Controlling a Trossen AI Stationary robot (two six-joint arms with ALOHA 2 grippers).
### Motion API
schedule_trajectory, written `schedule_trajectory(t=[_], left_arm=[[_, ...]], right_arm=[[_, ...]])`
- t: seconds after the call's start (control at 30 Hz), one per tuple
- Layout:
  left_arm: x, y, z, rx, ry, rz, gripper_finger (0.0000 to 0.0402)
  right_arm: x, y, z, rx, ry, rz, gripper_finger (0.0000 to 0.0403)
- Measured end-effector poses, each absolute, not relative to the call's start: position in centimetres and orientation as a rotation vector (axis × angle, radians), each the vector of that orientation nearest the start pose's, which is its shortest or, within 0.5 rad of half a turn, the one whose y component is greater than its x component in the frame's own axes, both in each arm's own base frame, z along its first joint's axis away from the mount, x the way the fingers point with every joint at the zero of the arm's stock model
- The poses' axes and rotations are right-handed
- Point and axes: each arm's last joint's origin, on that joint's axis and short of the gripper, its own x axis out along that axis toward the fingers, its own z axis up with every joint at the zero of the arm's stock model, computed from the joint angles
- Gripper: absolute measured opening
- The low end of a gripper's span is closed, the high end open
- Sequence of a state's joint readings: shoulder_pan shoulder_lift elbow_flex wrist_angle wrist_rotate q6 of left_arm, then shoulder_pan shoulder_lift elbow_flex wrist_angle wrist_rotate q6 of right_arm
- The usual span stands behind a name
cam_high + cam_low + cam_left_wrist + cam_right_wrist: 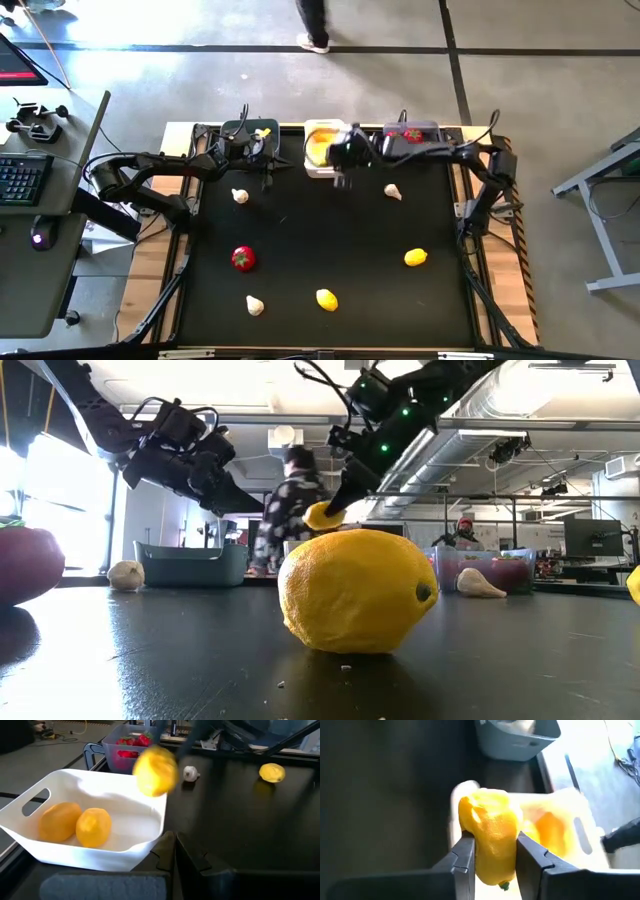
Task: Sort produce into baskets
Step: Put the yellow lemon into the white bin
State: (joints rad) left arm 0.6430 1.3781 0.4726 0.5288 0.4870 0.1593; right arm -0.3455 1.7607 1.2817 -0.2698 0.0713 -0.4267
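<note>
The right gripper (492, 857) is pinching a lemon (490, 837) beside the white bin (125, 835), whose two lemons (75, 825) are showing clearly only from the left wrist, while the left gripper (262, 150), fingers closed and empty, is hovering nearby.

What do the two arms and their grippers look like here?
Both arms are black and jointed, with loose black cables along the links. The left gripper and right gripper each have two flat dark fingers. Small green lights glow on the right arm's wrist.

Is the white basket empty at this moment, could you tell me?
No, in the left wrist view two yellow lemons lie inside the white basket.
</note>
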Motion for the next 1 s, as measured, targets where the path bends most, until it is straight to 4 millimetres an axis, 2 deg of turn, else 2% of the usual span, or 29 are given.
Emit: schedule_trajectory(t=[0.1, 0.27, 0.7, 0.83, 1.0], left_arm=[[21.2, 14.2, 17.3, -0.044, 0.329, 0.128, 0.0000], [21.2, 14.2, 17.3, -0.044, 0.329, 0.128, 0.0000], [21.0, 14.4, 17.3, -0.080, 0.326, 0.147, 0.0000], [21.0, 14.4, 17.3, -0.081, 0.327, 0.146, 0.0000], [21.0, 14.4, 17.2, -0.094, 0.327, 0.148, 0.0000]], right_arm=[[35.4, -15.6, 23.7, -0.275, 0.807, -0.217, 0.0081], [34.9, -18.1, 21.8, -0.240, 0.830, -0.178, 0.0081], [35.7, -19.2, 18.2, -0.196, 0.868, -0.116, 0.0084], [35.8, -19.4, 17.6, -0.234, 0.901, -0.153, 0.0113], [35.9, -19.3, 17.7, -0.251, 0.898, -0.153, 0.0186]])
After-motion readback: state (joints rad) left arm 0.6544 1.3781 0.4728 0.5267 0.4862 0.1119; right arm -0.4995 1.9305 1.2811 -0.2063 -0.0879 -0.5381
